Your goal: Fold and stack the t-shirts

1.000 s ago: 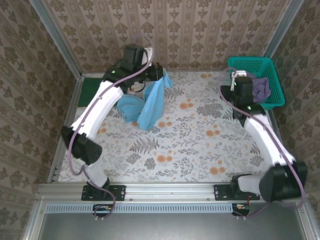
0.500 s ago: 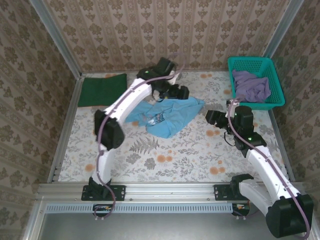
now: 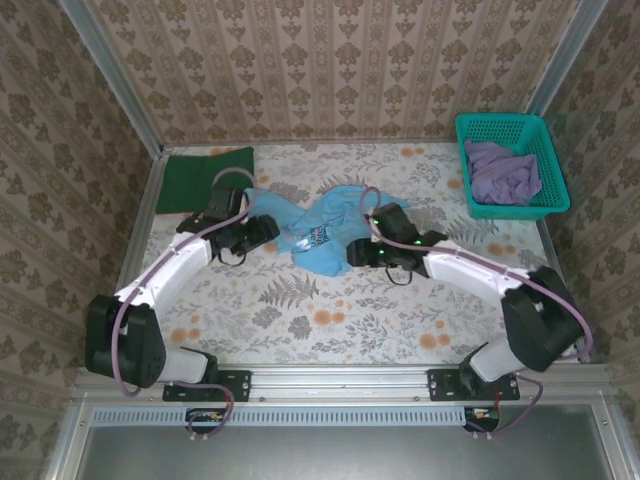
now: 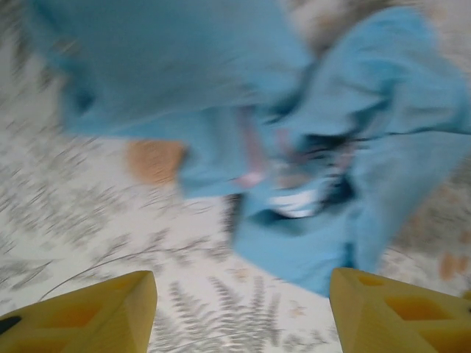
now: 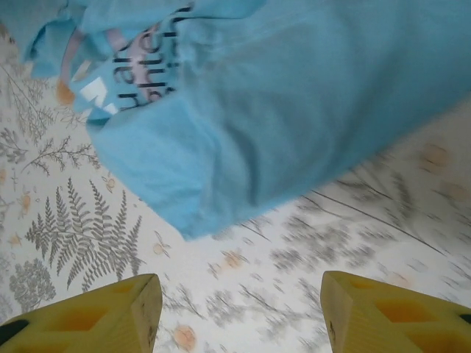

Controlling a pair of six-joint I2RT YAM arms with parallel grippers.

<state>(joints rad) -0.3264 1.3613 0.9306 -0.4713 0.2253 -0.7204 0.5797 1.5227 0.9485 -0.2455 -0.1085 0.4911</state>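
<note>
The light blue t-shirt (image 3: pixel 322 222) lies crumpled near the middle of the bench (image 3: pixel 400 300), bunched into uneven folds, with its dark chest lettering (image 3: pixel 318 236) facing up. In the left wrist view the shirt (image 4: pixel 353 132) is blurred; in the right wrist view a smoother panel of it (image 5: pixel 280 110) spreads beside the lettering (image 5: pixel 143 62).

The dark green t-shirt (image 3: pixel 205 178) lies flat as a folded rectangle at the far left corner of the bench, close to the blue one. The purple t-shirt (image 3: pixel 505 172) sits heaped inside the teal mesh basket (image 3: pixel 500 122) at the far right corner.

The left pincer (image 3: pixel 262 232) is at the left edge of the blue shirt. Its yellow fingers (image 4: pixel 96 312) stand wide apart, with patterned bench between them and the cloth just ahead. The right pincer (image 3: pixel 355 252) is at the shirt's near right edge. Its fingers (image 5: pixel 390 316) are likewise spread wide over bare bench, holding nothing. Whether either pincer touches the cloth cannot be told from the overhead view.
</note>
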